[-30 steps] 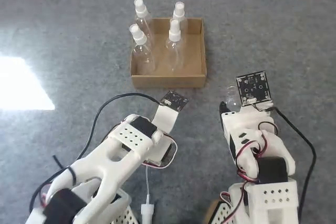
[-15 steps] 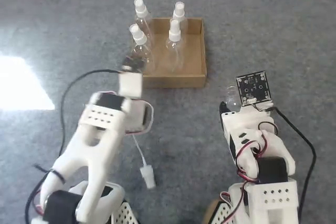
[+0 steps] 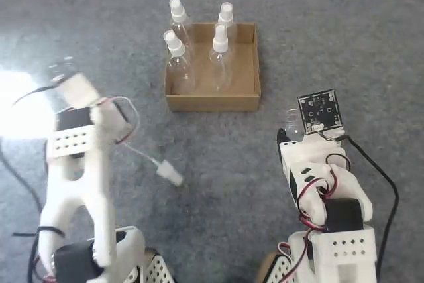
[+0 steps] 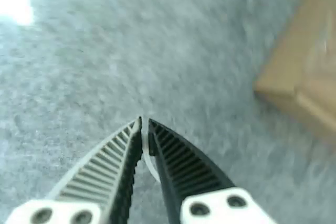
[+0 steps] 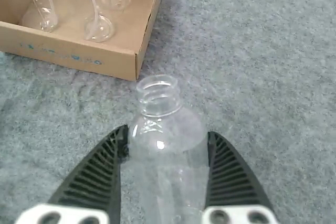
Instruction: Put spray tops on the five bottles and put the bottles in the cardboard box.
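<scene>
Grey felt tabletop (image 3: pixel 331 44): right gripper (image 5: pixel 167 132) clamps the uncapped bottle (image 5: pixel 157 98); left gripper (image 4: pixel 144 124), nearly closed, pinches the dip tube (image 4: pixel 149 165) of the spray top (image 3: pixel 170 175). Align tube over neck before lowering.

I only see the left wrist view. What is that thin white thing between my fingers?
Observer: The tube of a spray top, pinched in the left gripper. The high view shows its white head at the tube's far end.
Operator: Where is the fifth bottle?
Observer: The right gripper grips the open bottle, just off a front corner of the cardboard box.
Operator: How full is the box?
Observer: Four capped bottles stand in it.
</scene>
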Robot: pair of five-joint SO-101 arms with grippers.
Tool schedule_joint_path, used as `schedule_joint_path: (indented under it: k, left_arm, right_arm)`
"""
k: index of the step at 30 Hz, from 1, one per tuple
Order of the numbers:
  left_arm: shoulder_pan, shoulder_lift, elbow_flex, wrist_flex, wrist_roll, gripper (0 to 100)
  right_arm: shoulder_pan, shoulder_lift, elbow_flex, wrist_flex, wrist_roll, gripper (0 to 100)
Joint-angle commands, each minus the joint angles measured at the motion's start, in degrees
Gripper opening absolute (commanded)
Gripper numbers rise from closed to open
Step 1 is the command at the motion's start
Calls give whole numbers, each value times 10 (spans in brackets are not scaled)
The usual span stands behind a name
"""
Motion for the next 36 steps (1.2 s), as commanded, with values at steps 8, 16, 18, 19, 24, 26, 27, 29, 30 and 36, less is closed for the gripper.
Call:
schedule_joint_path:
  k: [8, 16, 18, 19, 24, 26, 27, 29, 30, 36]
  left_arm:
    - [-113, -5, -20, -19, 109, 15]
    - [-153, -5, -17, -17, 134, 255]
    - [-153, -5, -17, -9, 138, 263]
    - [-153, -9, -17, -5, 138, 250]
    - [-153, -11, -33, 11, 88, 155]
    - [-153, -11, -40, 11, 32, 117]
    - [-153, -11, -44, 11, -4, 103]
    - [-152, -11, -51, 11, -87, 88]
    - [-152, -11, -52, 11, -128, 87]
    - [-150, -11, -59, 9, -289, 83]
  right_arm:
    - [6, -15, -7, -11, -4, 34]
    - [5, -15, -7, -10, 13, 32]
    - [4, -15, -7, -10, 13, 32]
    - [4, -15, -7, -10, 13, 32]
    - [4, -15, -7, -10, 14, 32]
    - [4, -15, -7, -10, 15, 32]
    - [4, -15, -7, -10, 15, 32]
    - [4, -15, -7, -10, 15, 32]
    - [4, -15, -7, -10, 15, 32]
    - [5, -15, -7, -11, 16, 32]
